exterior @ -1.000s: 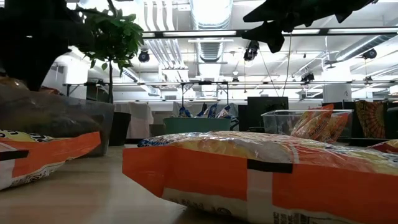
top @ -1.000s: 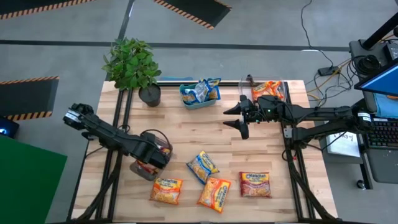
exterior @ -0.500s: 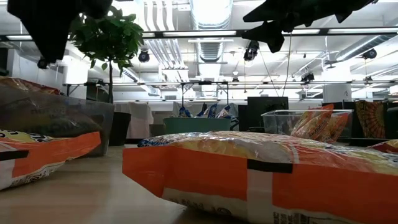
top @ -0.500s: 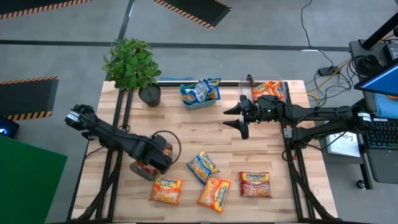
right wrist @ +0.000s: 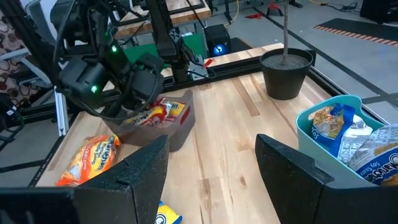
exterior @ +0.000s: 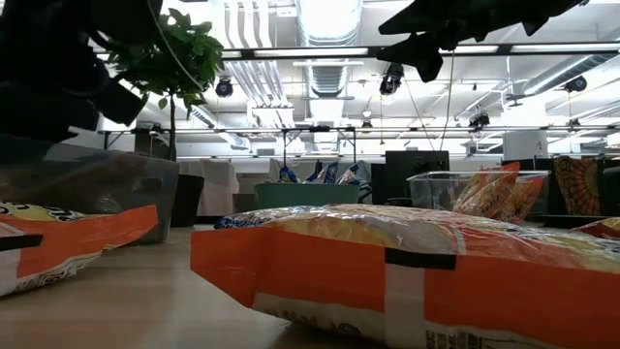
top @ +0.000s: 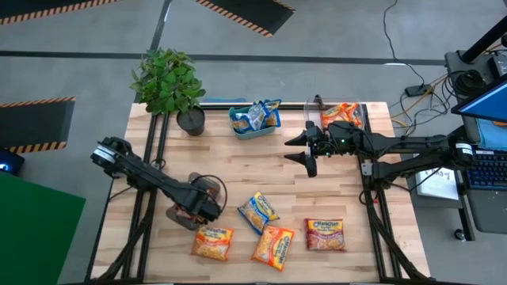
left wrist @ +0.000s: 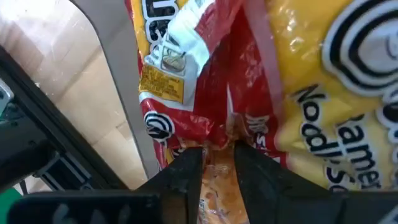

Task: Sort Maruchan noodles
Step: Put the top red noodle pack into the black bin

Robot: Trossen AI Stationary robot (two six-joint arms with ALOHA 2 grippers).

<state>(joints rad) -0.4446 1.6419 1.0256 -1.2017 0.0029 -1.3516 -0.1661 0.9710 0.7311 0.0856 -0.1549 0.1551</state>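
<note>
Red-and-yellow packets (left wrist: 205, 74) fill a clear bin (top: 184, 215); orange packets (top: 212, 241) lie on pale wood table (top: 238, 158).

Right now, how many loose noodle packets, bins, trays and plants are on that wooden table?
Loose shiny plastic noodle packets on the bare wood: 4
Clear plastic bins: 2
Teal plastic tray: 1
Green potted plant: 1
Total: 8
</note>
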